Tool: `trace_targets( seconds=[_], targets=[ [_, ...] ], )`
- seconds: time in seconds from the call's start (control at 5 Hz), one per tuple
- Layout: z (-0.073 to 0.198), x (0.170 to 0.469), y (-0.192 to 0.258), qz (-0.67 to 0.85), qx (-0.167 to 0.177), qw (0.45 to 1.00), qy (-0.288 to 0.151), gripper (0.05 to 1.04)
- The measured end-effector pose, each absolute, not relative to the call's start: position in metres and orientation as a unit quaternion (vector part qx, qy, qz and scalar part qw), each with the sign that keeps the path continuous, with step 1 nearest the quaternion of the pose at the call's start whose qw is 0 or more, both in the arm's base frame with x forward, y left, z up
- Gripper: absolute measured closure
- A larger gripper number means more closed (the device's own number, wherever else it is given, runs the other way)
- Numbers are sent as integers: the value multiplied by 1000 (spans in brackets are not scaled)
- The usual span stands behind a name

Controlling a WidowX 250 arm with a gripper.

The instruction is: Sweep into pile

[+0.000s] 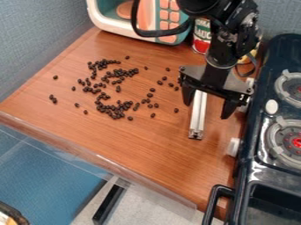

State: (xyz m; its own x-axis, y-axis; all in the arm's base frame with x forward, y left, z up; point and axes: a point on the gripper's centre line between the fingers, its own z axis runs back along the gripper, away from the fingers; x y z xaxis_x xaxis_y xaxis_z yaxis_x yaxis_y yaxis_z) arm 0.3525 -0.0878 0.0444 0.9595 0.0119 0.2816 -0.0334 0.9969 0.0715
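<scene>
Strewn across the far and left parts of the worktop (147, 147) in the camera view, small, dark, rounded beans (117, 88), faintly glossy, bunched in curving bands with loose strays around and a few near the end effector (206, 112). Open over the worktop, with fingers spread wide to either side of a slim, pale, grooved bar (197, 116) with its far end hidden behind the end effector. Hard to tell apart where packed tightest, with a can (201, 44) partly hidden by the arm, and a toy microwave (111, 28) and stove (246, 176) cut off at the edges.
</scene>
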Motion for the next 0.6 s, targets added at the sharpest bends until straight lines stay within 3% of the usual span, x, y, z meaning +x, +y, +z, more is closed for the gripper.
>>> trace_targets(
  seconds=[0.4, 0.6],
  targets=[
    [31, 349, -87, 65, 33, 987, -140, 134],
    [21, 338, -83, 88, 36, 987, -128, 432]
  ],
)
